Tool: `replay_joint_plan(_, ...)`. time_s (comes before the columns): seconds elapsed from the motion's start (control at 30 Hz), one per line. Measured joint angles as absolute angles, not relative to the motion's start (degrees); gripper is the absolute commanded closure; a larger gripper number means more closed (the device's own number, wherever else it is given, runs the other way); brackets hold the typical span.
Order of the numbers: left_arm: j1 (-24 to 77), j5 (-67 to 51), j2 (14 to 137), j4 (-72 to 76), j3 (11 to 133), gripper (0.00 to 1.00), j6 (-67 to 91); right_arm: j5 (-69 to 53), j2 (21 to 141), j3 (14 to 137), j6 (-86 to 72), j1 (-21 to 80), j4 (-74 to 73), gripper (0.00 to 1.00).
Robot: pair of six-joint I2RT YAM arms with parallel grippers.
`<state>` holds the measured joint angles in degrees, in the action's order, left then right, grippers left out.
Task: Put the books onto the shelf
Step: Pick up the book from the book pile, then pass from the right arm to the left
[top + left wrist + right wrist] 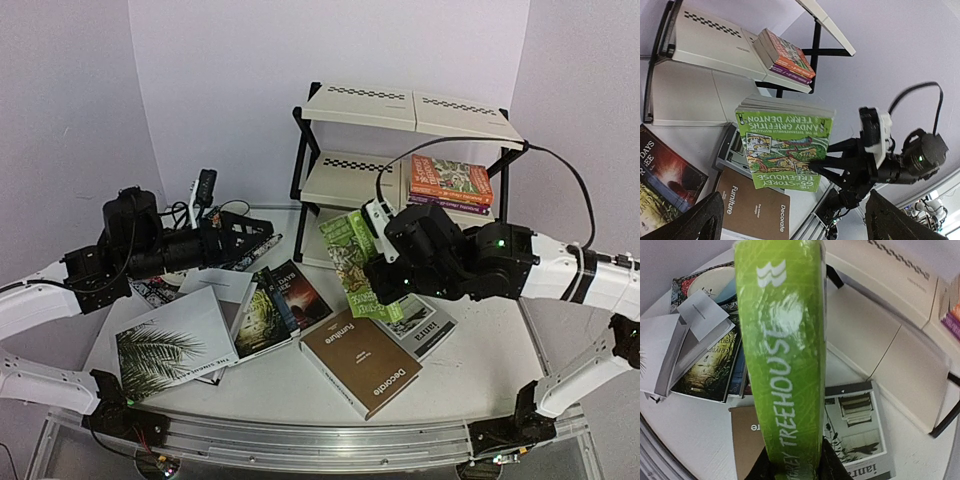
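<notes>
Though illegible overhead, green book (785, 150) wrist-legible.

A lab: plain white backdrop (230, 90) enclosing a robot table (280, 400)

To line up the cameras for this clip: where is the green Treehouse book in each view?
Top external: green Treehouse book right of centre, raised before the shelf.
Left wrist: centre, cover upside down, right gripper clamping its lower right edge.
Right wrist: spine fills the middle, top to bottom.
Shared landmark: brown Decorate book, lying flat, in all three views.
</notes>
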<state>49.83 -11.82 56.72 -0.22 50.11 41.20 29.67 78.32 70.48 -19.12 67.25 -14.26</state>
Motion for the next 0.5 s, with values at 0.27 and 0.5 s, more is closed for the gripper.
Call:
replay_joint_plan(0.27, 47.3, -20.6, 63.9, 10.1, 48.1, 0.0, 40.3, 15.0, 78.3, 75.9, -35.6, 61.9, -18.2, 1.0)
replay_joint_plan(0.5, 43.0, -27.6, 71.6, 19.2, 48.1, 0.0, 44.0, 7.2, 77.5, 77.6, -42.4, 61.9, -16.3, 1.0)
